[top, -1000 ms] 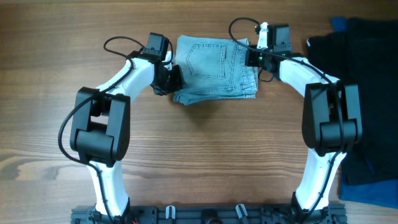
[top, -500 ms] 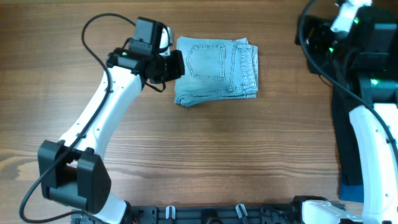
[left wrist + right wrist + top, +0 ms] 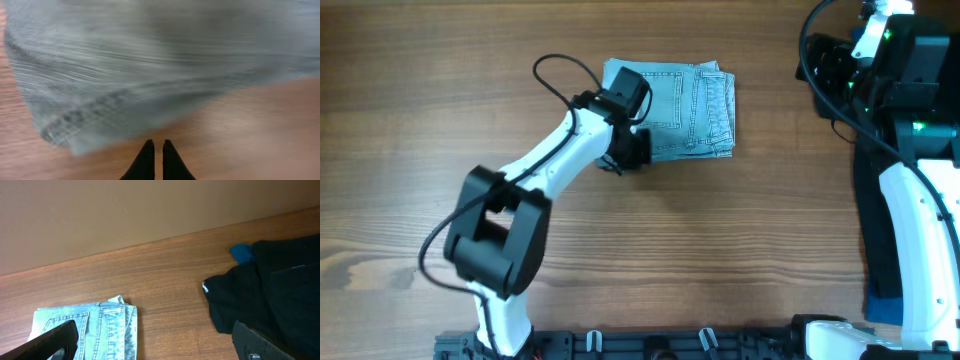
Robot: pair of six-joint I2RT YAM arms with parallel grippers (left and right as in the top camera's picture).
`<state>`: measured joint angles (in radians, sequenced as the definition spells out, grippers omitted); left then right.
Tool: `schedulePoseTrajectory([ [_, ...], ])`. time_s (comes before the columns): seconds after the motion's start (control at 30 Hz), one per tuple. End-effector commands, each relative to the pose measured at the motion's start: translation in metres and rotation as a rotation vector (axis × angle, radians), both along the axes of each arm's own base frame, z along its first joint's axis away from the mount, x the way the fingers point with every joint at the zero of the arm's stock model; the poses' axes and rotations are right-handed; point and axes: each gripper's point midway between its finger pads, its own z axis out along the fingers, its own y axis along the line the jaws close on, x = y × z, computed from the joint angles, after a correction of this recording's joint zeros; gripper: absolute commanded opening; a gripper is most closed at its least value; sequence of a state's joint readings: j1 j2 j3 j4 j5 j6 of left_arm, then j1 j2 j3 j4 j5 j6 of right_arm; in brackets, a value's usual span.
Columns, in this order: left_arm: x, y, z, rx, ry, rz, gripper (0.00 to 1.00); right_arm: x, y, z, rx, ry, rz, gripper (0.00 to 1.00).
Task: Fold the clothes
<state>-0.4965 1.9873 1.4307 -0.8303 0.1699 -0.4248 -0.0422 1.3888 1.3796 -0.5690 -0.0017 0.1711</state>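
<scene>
The clothes, light-blue denim shorts (image 3: 675, 108), lie folded into a compact rectangle at the table's far middle, back pocket up. My left gripper (image 3: 630, 150) sits low at the fold's front left corner. In the left wrist view its fingertips (image 3: 153, 146) are shut with only a sliver between them and nothing held, just short of the blurred denim edge (image 3: 125, 90). My right gripper (image 3: 835, 70) is raised at the far right, away from the shorts. Its jaws (image 3: 160, 347) stand wide open and empty, with the shorts (image 3: 95, 330) below left.
A black garment (image 3: 280, 285) lies on the table's right side, partly under the right arm (image 3: 910, 220). Dark blue fabric (image 3: 242, 253) pokes out behind the garment, and more blue fabric (image 3: 882, 305) shows near the front right. Bare wood (image 3: 700, 250) fills the front half.
The right gripper left the shorts' right edge, rose to the far right and opened. The left arm swung from the fold's left side to its front left corner, still shut.
</scene>
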Motion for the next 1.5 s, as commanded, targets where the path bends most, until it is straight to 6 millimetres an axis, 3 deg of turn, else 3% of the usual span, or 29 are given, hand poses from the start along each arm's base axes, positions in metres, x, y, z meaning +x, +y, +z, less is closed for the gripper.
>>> schedulePoseTrajectory([
  [0.0, 0.005, 0.036, -0.047, 0.222, 0.013, 0.03, 0.08, 0.001, -0.002, -0.007, 0.001, 0.015, -0.02, 1.0],
  [0.17, 0.026, 0.067, -0.056, 0.332, -0.048, 0.082, 0.09, 0.001, -0.002, -0.007, 0.001, 0.015, -0.02, 0.99],
  [0.33, 0.087, 0.12, -0.046, 0.381, -0.232, 0.225, 0.11, 0.001, -0.002, -0.007, 0.001, 0.015, -0.02, 0.99],
  [0.47, 0.143, 0.161, -0.03, 0.267, -0.385, 0.364, 0.27, 0.001, -0.002, -0.007, 0.002, 0.015, -0.02, 0.99],
  [0.6, 0.164, 0.156, -0.006, 0.05, -0.42, 0.347, 0.24, 0.001, -0.002, -0.007, 0.001, 0.015, -0.02, 0.99],
  [0.7, 0.162, 0.143, 0.042, -0.053, -0.443, 0.351, 0.14, 0.001, -0.002, -0.007, 0.001, 0.015, -0.02, 1.0],
  [0.77, 0.153, 0.118, 0.078, -0.142, -0.463, 0.334, 0.05, 0.001, -0.002, -0.007, 0.002, 0.015, -0.02, 0.99],
  [0.83, 0.142, 0.086, 0.105, -0.226, -0.481, 0.26, 0.04, 0.001, -0.002, -0.007, 0.001, 0.015, -0.02, 1.0],
  [0.93, 0.129, 0.048, 0.115, -0.268, -0.48, 0.18, 0.04, 0.001, -0.002, -0.007, 0.001, 0.015, -0.02, 1.0],
  [1.07, 0.109, -0.007, 0.091, -0.279, -0.424, 0.089, 0.05, 0.001, -0.002, -0.007, 0.001, 0.015, -0.02, 0.99],
  [1.13, 0.101, -0.035, 0.065, -0.281, -0.382, 0.052, 0.07, 0.001, -0.002, -0.007, 0.002, 0.015, -0.02, 0.99],
  [1.27, 0.096, -0.07, 0.022, -0.282, -0.355, -0.01, 0.09, 0.001, -0.002, -0.007, 0.001, 0.015, -0.02, 0.99],
  [1.37, 0.093, -0.077, -0.007, -0.261, -0.325, -0.021, 0.1, 0.001, -0.002, -0.007, 0.002, 0.015, -0.02, 0.99],
  [1.47, 0.085, -0.052, -0.044, -0.12, -0.264, 0.017, 0.1, 0.001, -0.002, -0.007, 0.001, 0.015, -0.02, 0.99],
])
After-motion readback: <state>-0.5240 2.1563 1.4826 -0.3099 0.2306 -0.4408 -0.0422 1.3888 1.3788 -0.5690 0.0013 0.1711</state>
